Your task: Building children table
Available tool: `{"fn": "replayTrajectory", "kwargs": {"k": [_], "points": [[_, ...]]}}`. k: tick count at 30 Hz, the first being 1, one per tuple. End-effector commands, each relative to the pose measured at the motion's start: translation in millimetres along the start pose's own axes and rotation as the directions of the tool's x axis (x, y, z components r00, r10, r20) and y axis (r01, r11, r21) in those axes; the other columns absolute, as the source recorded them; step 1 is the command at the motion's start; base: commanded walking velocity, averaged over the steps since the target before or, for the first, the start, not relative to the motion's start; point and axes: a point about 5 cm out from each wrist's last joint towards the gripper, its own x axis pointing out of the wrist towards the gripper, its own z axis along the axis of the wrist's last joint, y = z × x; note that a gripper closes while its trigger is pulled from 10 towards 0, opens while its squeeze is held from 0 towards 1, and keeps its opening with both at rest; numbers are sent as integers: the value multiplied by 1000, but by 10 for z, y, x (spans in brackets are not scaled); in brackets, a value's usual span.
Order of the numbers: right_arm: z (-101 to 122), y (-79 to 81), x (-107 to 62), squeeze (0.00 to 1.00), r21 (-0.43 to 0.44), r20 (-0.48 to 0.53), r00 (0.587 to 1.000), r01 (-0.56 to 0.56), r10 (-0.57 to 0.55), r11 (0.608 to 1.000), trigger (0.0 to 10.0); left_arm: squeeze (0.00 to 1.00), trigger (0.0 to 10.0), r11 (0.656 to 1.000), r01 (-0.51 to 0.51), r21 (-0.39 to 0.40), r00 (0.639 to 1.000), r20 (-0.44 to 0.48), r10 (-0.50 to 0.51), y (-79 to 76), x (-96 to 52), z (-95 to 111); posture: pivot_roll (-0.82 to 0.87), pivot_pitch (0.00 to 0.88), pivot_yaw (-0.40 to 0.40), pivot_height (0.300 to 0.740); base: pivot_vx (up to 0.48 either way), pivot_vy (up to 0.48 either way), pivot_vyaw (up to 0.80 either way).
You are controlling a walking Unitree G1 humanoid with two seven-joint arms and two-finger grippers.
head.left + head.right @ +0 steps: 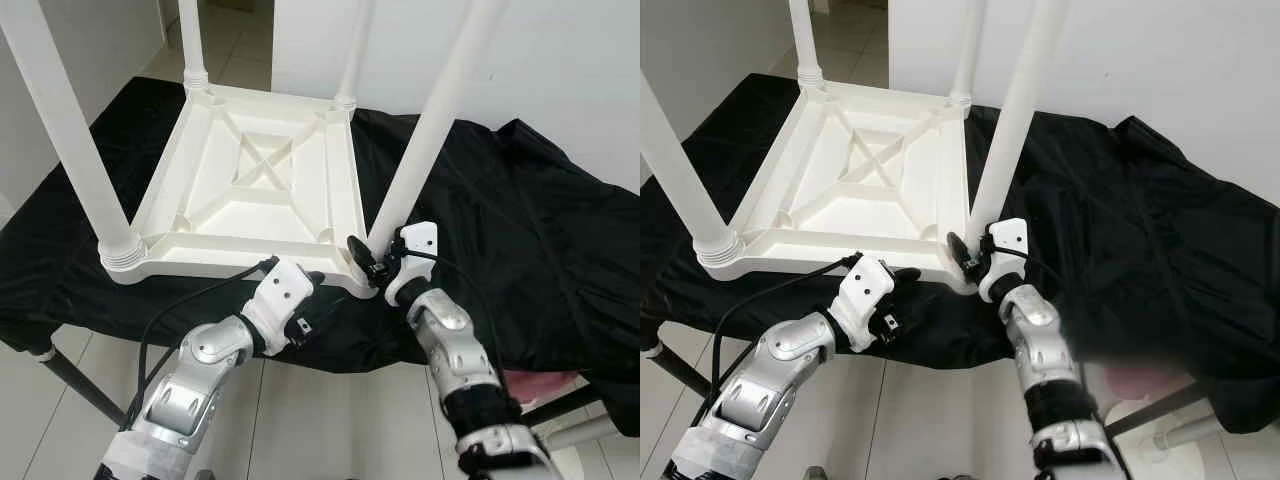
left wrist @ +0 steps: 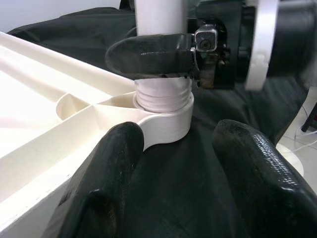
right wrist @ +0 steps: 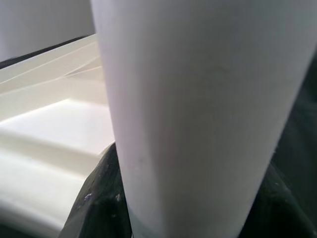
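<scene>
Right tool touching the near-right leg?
Touching. Left wrist view shows the right tool with a black finger pressed around the leg just above its threaded base.

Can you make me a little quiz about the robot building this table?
1. True or false: the table lies upside down on a black cloth.
2. How many legs stand in its corners?
3. Which gripper clasps the near right leg: A left, B right?

Key
1. True.
2. Four.
3. B: the right gripper has its jaws shut around the leg's foot, while the left gripper hovers open beside that corner.
</scene>
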Motion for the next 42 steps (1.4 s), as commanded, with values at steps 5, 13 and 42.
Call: {"fn": "replayTrajectory", "kwargs": {"k": [5,13,42], "points": [[-167,106,-110,0,17,-91,963,257,-254,966,10000,0,10000,1000,25,-16,1000,-11,-25,-60,11,-26,78,79,-118,740,0,0,0],[-147,149,-102,0,24,-107,974,205,-201,978,10000,0,10000,999,29,-17,999,-13,-29,-72,13,-27,78,77,-120,740,0,0,0],[11,-389,-252,0,-74,-15,935,-355,354,932,10000,0,10000,999,36,-18,999,-16,-36,-78,8,-31,68,71,-115,740,0,0,0]]}}
